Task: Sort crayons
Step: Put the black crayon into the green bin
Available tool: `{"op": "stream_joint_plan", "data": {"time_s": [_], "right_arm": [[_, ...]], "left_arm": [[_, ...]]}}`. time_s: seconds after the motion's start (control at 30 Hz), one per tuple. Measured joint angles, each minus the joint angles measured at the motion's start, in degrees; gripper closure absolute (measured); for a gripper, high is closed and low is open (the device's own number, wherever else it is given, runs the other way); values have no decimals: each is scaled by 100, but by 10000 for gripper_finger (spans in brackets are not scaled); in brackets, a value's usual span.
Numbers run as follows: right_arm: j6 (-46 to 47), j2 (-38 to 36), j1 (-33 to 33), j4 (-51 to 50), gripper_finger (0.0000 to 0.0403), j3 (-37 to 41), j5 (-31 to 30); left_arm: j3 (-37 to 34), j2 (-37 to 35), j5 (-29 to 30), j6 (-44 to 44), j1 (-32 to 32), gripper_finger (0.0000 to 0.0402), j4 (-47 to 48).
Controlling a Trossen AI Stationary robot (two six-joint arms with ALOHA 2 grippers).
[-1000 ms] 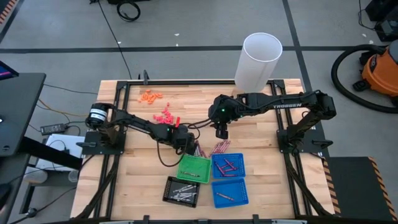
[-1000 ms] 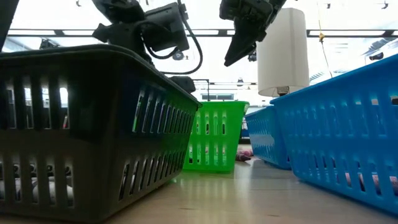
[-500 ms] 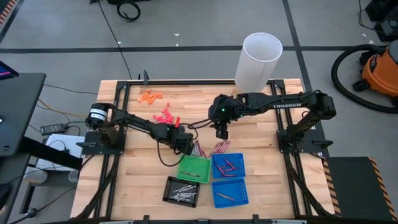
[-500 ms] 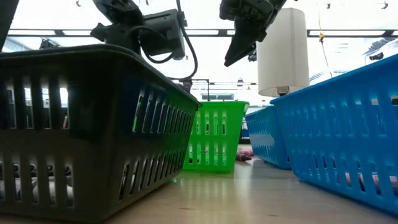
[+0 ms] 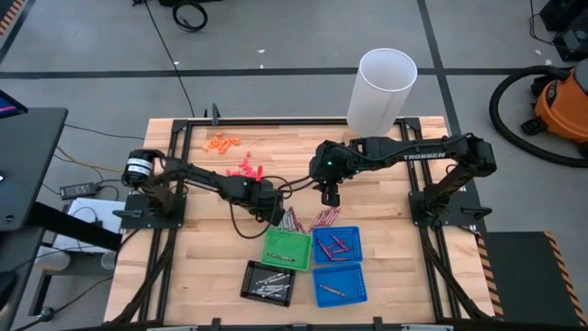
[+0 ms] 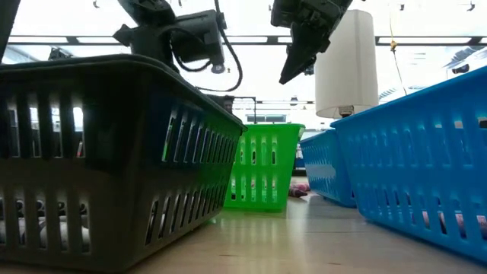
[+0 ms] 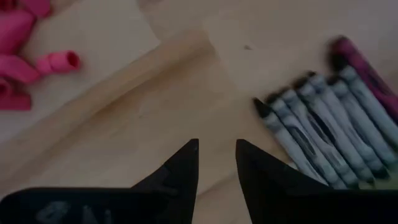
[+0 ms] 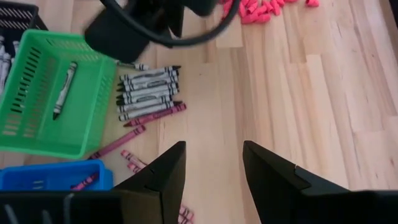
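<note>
A loose pile of short grey-silver and dark red paper-wrapped crayons (image 5: 308, 219) is seen lying on the pale wooden table (image 5: 386, 239), just beyond the small plastic baskets and between the two grippers. The grey ones are laid side by side (image 8: 148, 91), (image 7: 323, 134), with maroon ones beside them.

The left gripper (image 5: 273, 211) is held low over the table just left of the pile; its two dark fingers (image 7: 183, 171) are parted by a narrow gap and nothing is gripped between them. The right gripper (image 5: 329, 197) is held above the table, just beyond the pile and to its right, with its fingers (image 8: 163, 174) partly open and empty.

In the green slotted basket (image 5: 287, 248) a single grey crayon (image 8: 64, 90) is seen. Dark red crayons lie in the farther blue slotted basket (image 5: 337, 245), and one more in the nearer blue basket (image 5: 338, 285). Grey crayons are gathered in the black slotted basket (image 5: 267, 282) at the near edge.

Chunky coral-pink bits (image 5: 246, 169) lie farther back on the left, tiny orange bits (image 5: 221, 142) beyond them. A tall white cylinder (image 5: 382, 90) stands at the far right edge.
</note>
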State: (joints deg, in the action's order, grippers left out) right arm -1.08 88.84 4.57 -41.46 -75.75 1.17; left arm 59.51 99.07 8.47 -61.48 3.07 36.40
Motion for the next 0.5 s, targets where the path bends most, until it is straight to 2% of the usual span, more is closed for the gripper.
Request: {"op": "stream_joint_plan", "data": {"time_s": [0.1, 0.33, 0.5], "right_arm": [[-4, -1, 7, -96, 235, 0, 0], [62, -44, -36, -119, 235, 0, 20], [-4, -44, -97, 304, 235, 0, 334]], "left_arm": [[-2, -222, -8, 470, 2, 286, 24], [2, -597, -108, 2264, 188, 286, 21], [0, -613, -580, 3734, 236, 286, -102]]}}
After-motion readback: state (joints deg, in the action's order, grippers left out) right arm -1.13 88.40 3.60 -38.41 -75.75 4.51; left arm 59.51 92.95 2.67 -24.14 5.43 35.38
